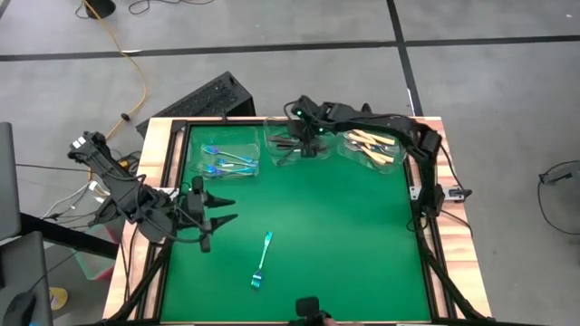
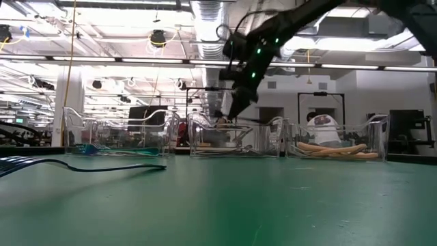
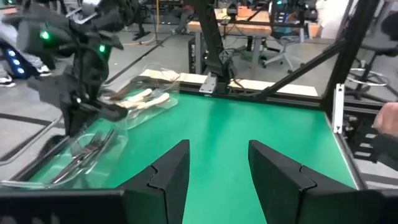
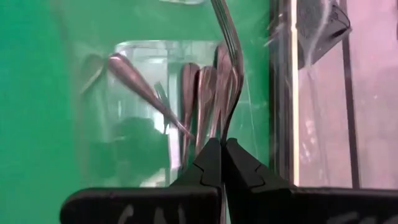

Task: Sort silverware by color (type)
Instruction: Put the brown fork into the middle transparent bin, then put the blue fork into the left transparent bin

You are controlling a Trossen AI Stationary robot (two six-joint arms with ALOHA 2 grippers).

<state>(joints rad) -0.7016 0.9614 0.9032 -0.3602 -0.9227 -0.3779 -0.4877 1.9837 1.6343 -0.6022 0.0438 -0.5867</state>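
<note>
While my left claw (image 1: 220, 209) idles released at nine o'clock, my right claw (image 4: 222, 146) pinches a dark fork (image 4: 229, 68) over the middle tub (image 1: 292, 149).

One blue-teal fork (image 1: 262, 261) lies flat alone on the green surface; more blue forks (image 1: 227, 161), dark forks (image 1: 292, 147) and cream-handled forks (image 1: 372, 145) rest in three tubs, perhaps four dark ones

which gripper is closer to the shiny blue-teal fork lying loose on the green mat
Left. The left gripper is nearer to the shiny blue-teal fork; the right gripper is far off over the middle clear tub.
</note>
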